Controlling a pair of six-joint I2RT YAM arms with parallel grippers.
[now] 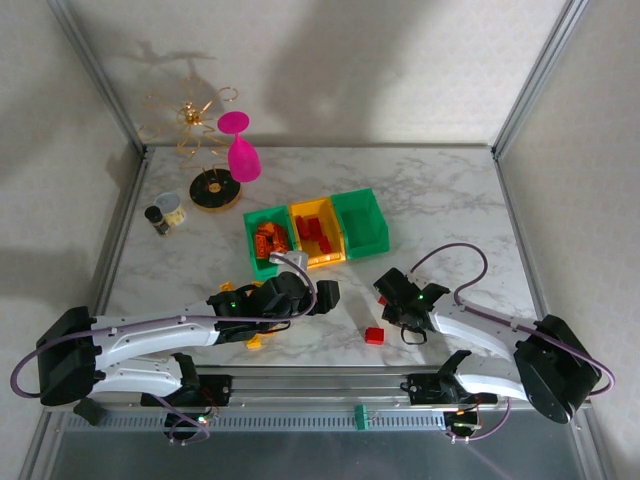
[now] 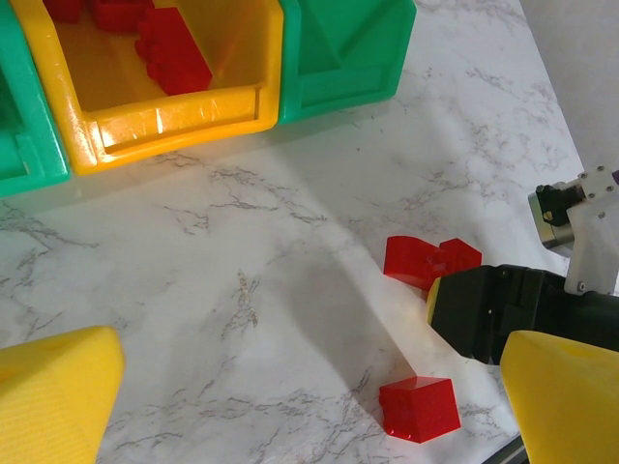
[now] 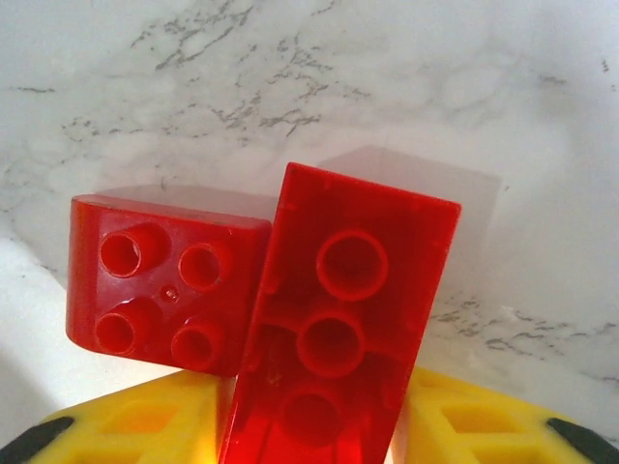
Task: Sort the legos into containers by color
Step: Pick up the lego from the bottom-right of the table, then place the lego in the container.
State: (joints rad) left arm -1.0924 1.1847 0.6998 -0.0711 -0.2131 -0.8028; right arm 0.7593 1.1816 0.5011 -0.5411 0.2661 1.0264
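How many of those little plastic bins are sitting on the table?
3, side by side mid-table: the left green bin, the yellow bin in the middle, the right green bin. None looks hidden.

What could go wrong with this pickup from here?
The long red brick sits tilted, gripped near one end by the right jaws; it may twist or slip when lifted. The square red brick touches its side and may get dragged. The left arm lies near the yellow bin, crowding the drop-off.
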